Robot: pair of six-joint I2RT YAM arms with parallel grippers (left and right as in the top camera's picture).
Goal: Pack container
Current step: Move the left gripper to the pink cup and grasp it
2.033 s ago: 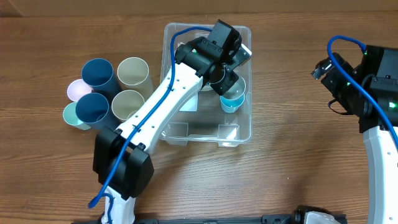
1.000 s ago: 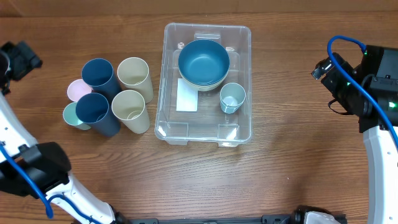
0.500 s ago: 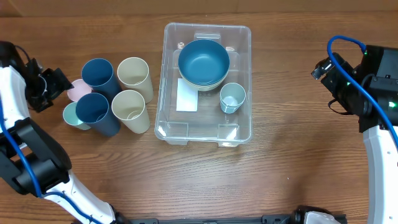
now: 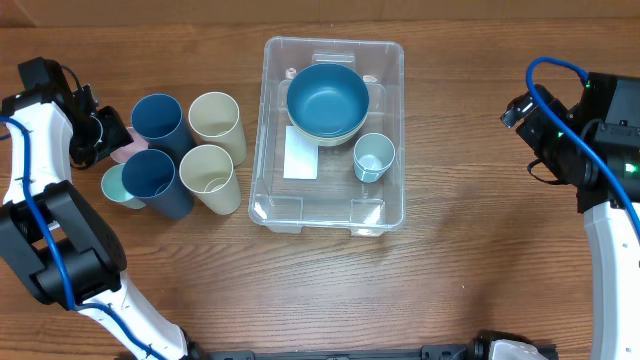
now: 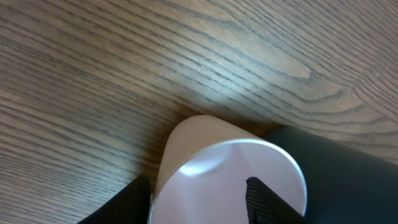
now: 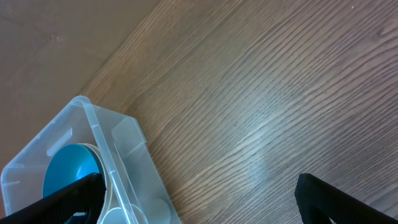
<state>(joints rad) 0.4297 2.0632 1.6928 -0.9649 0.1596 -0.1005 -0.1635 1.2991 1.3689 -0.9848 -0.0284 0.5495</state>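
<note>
The clear container (image 4: pixel 390 215) stands mid-table, its corner also in the right wrist view (image 6: pixel 115 134). Inside it are a blue bowl (image 4: pixel 327 98) nested in a pale one, a light blue cup (image 4: pixel 374 157) and a white label (image 4: pixel 300 154). My left gripper (image 4: pixel 105 135) hovers at a pink cup (image 5: pixel 224 180), which it largely hides from overhead. One finger (image 5: pixel 127 202) is outside the cup's wall, the other (image 5: pixel 264 199) over its mouth, with a gap between them. My right gripper (image 6: pixel 199 205) stands wide open over bare wood, right of the container.
Left of the container stand two dark blue cups (image 4: pixel 158 120) (image 4: pixel 155 178), two beige cups (image 4: pixel 214 118) (image 4: pixel 208 172) and a mint cup (image 4: pixel 118 185), packed close around the pink one. A dark blue cup (image 5: pixel 348 180) touches the pink cup's side.
My left arm left the container, swung out to the far left, then came in over the pink cup, its jaws narrowing. The right arm has not moved.
</note>
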